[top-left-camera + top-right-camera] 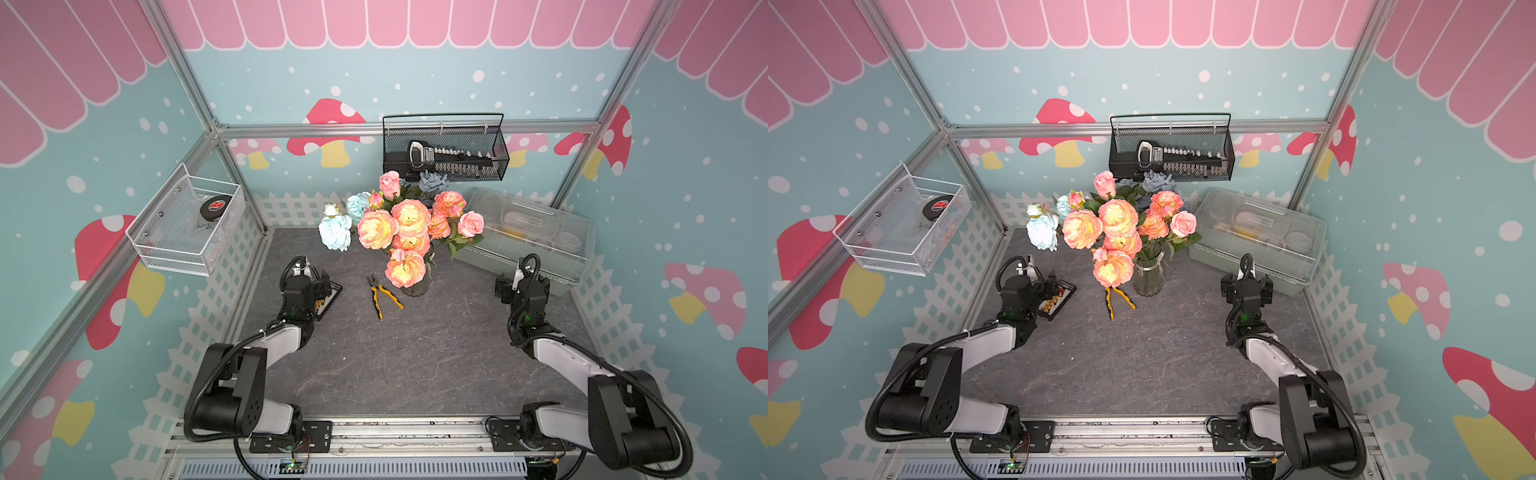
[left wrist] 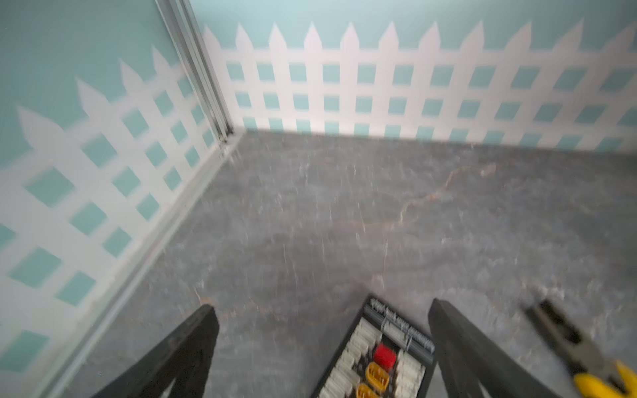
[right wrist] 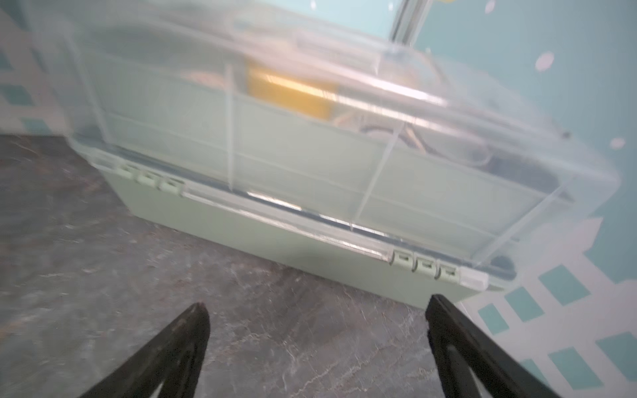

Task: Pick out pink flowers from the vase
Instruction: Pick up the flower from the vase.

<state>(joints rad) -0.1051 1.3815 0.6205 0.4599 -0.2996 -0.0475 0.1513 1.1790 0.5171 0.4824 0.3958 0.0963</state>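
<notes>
The pink flowers [image 1: 409, 218] [image 1: 1118, 217], pink roses and fuller coral blooms, stand bunched in the clear ribbed glass vase [image 1: 415, 287] [image 1: 1147, 279] at mid-table towards the back. My left gripper [image 2: 322, 306] [image 1: 322, 286] is open and empty. It hovers left of the vase, over a black connector board [image 2: 379, 355]. On the other side of the vase my right gripper [image 3: 316, 302] [image 1: 1246, 286] is open too, with only bare table between its fingers. Neither wrist view shows the flowers or the vase.
Yellow-handled pliers [image 1: 382, 296] [image 2: 579, 348] lie just left of the vase. Pale aqua blooms [image 1: 336, 232] and a dusty-blue rose [image 1: 432, 180] share the bunch. A large translucent box [image 1: 528, 232] [image 3: 310, 138] fills the back right. A black mesh basket [image 1: 444, 149] and a white wire basket [image 1: 187, 224] hang on the walls.
</notes>
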